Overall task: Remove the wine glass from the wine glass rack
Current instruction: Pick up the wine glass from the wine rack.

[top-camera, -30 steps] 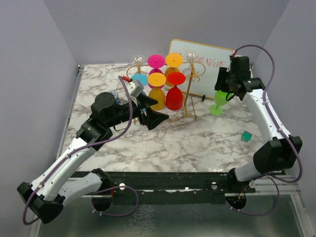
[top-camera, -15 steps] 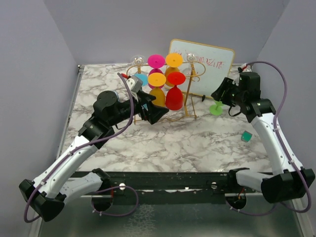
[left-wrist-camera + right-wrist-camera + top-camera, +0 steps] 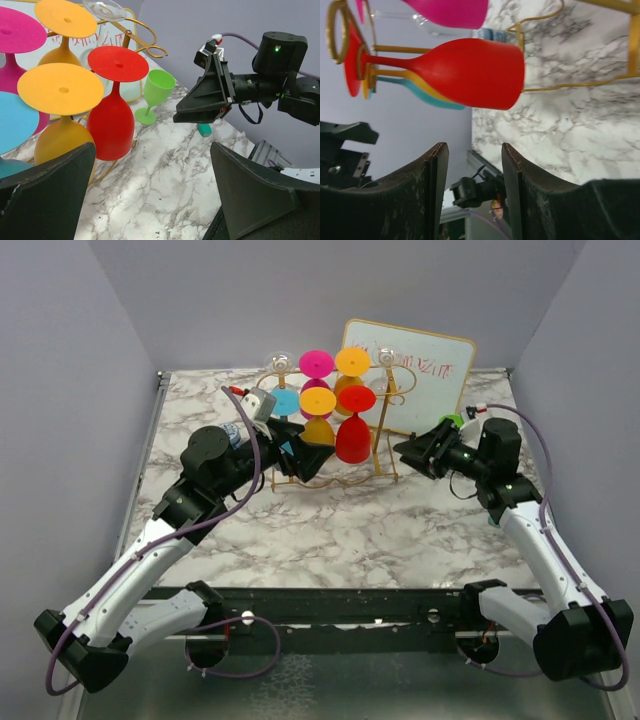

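Note:
The gold wire rack point(image 3: 392, 400) stands at the back middle and carries several coloured wine glasses hung bowl-down. The red glass point(image 3: 352, 438) hangs at its front right, the orange glass point(image 3: 318, 432) beside it. My left gripper point(image 3: 305, 455) is open and empty just left of and in front of these two, which show in the left half of its wrist view: red point(image 3: 112, 120) and orange point(image 3: 60, 137). My right gripper point(image 3: 415, 452) is open and empty, pointing at the rack from the right. Its wrist view shows the red glass point(image 3: 470, 72) ahead of the fingers point(image 3: 437, 165). A green glass point(image 3: 157, 92) stands on the table.
A gold-framed whiteboard point(image 3: 420, 370) leans behind the rack's right side. The green glass point(image 3: 452, 422) is mostly hidden behind my right arm. A small teal block point(image 3: 205, 130) lies on the marble table point(image 3: 380, 520) by that arm. Grey walls close in the back and sides.
My right gripper set the green glass on the table by the whiteboard, let go, and swung down and left toward the rack. My left gripper moved slightly closer to the rack.

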Controlling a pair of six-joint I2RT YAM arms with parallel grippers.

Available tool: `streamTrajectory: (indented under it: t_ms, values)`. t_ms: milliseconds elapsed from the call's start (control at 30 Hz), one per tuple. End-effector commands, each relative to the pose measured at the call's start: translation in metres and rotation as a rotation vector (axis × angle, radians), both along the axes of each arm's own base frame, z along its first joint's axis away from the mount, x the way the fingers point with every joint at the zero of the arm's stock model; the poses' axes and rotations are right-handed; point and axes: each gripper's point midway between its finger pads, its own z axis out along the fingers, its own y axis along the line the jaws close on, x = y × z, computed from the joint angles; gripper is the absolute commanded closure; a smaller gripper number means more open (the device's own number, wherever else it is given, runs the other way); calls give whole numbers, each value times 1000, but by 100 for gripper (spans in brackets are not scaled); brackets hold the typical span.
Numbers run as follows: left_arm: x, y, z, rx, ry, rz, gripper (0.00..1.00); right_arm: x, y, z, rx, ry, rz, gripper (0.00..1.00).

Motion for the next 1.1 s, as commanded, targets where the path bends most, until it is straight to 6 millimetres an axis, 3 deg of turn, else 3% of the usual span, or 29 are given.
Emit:
streamTrajectory:
  t_ms: [0,267,500,633,867,1067]
  values:
    - [3,4,12,-32,-17,31,1,-8,22,66,185,-145,134,48]
    - [-1,4,2,-36,4,16,1,9,25,104,185,-214,113,48]
    - [-2,2,0,-19,6,1,1,26,33,114,97,-186,51,52]
    - [-3,-1,2,-22,3,-12,1,34,42,109,70,-161,35,63]
    - [-4,-6,4,-37,2,-41,1,45,63,97,54,-130,31,62]
    - [-6,-5,0,-32,18,-40,1,52,65,98,43,-162,7,63]
